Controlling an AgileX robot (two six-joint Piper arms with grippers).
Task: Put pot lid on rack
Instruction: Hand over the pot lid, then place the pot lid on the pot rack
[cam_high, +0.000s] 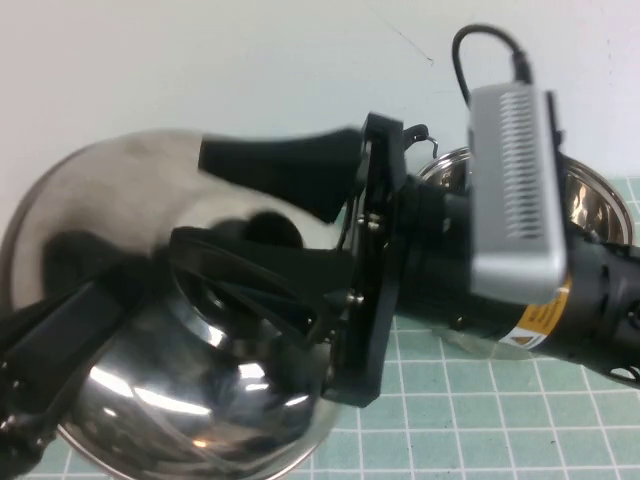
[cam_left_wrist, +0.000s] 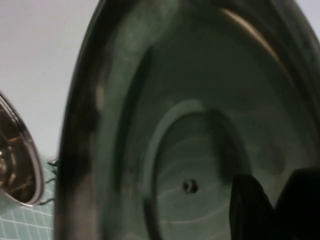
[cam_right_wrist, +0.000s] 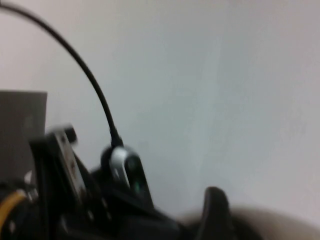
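Pot lid (cam_high: 150, 300) fills the left half of the high view, raised close to the camera and well above the worktop (cam_high: 480, 400): a round, domed piece of polished stainless steel, mirror-bright, with dark reflections across its curve. In the left wrist view its concave underside (cam_left_wrist: 200, 130) shows stepped rings and a small screw at the centre. The left end effector (cam_high: 265, 215) reaches in from the left of the lid, its black fingers (cam_high: 280, 165) clamped on the lid's rim. The right arm lies nearly level across the scene, wrist turned sideways, its grey camera housing (cam_high: 515, 190) on top. Behind it, the steel pot (cam_high: 590, 205) stands on the green gridded mat. The right end effector (cam_right_wrist: 212, 210) appears as a dark tip in its own wrist view, facing a pale wall; whether it is apart or together cannot be told.
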